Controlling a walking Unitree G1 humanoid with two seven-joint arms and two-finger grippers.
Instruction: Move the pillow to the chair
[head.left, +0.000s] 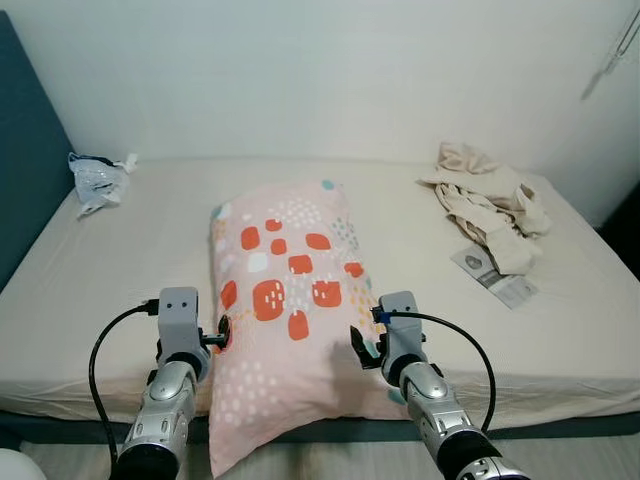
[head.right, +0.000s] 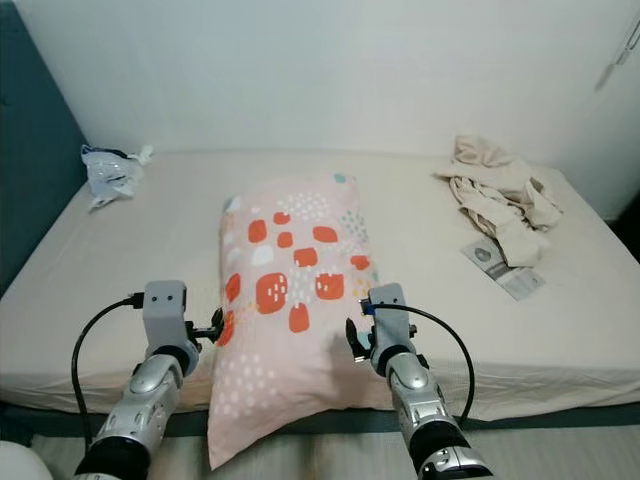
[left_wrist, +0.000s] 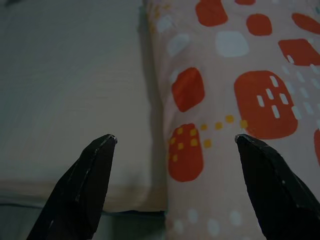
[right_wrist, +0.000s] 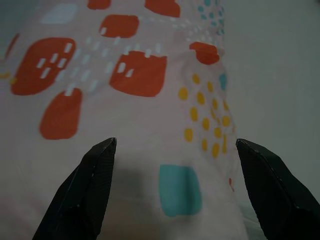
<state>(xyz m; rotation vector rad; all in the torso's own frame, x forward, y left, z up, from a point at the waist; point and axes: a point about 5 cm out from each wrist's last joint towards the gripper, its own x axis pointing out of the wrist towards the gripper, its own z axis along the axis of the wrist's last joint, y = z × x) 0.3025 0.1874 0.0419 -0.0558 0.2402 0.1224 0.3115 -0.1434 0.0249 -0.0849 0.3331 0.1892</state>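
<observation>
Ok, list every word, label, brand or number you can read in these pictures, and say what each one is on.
No text can be read anywhere.
Leaflet on the bed, beside the beige clothes: carries a round mark and print, too small and blurred to read.
Crumpled plastic bag: dark marks, not legible.
Pillow: only a pattern of orange shapes, dots and dashes, no lettering.

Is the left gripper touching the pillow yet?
Cannot tell. The left wrist view shows the left gripper open astride the pillow edge, but not whether either fingertip rests on fabric; the head views do not settle it.
</observation>
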